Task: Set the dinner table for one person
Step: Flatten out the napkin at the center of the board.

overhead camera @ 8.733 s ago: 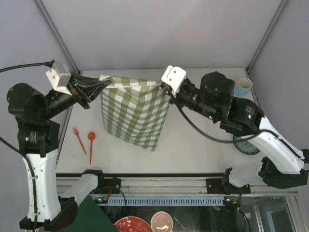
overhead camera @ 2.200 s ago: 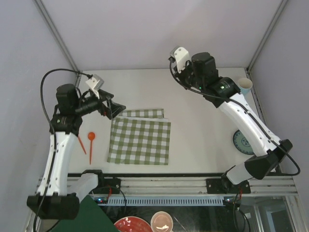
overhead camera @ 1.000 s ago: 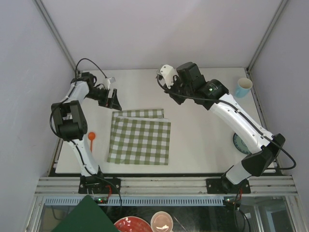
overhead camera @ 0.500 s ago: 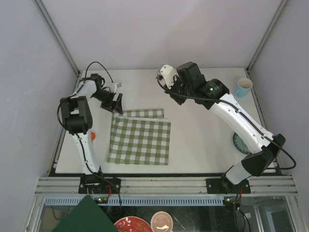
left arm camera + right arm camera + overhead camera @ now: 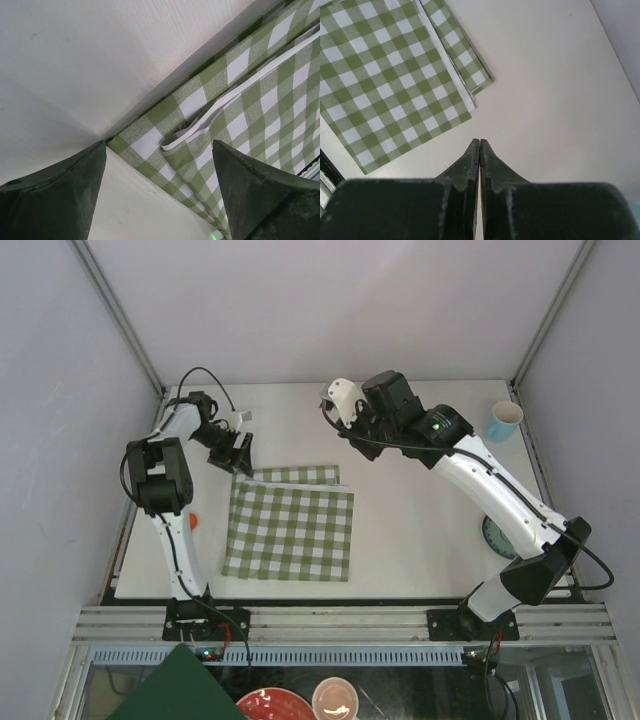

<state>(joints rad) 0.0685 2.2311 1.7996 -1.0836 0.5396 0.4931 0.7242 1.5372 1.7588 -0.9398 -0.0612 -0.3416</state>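
Observation:
The dinner table [image 5: 420, 530] is a wide off-white top. A folded green-and-white checked cloth [image 5: 290, 525] lies flat on its left half. My left gripper [image 5: 243, 462] is low at the cloth's far left corner. In the left wrist view the gripper [image 5: 159, 145] is open, and the cloth's [image 5: 235, 115] doubled corner lies between the wide-apart fingers, which do not clamp it. My right gripper [image 5: 352, 440] hovers shut above bare table behind the cloth's far right corner. In the right wrist view its tips [image 5: 479, 141] press together on nothing, and the cloth [image 5: 385, 75] lies ahead to the left.
A light blue cup [image 5: 505, 421] stands at the far right corner. A teal plate [image 5: 497, 537] lies by the right edge, partly behind the right arm. An orange spoon [image 5: 191, 521] peeks out behind the left arm. Bowls [image 5: 272, 705] sit below the near rail.
The cloth, once held up by both grippers, now lies folded flat. The left gripper shifted to the cloth's far left corner and opened wide. The right arm moved down and a little sideways.

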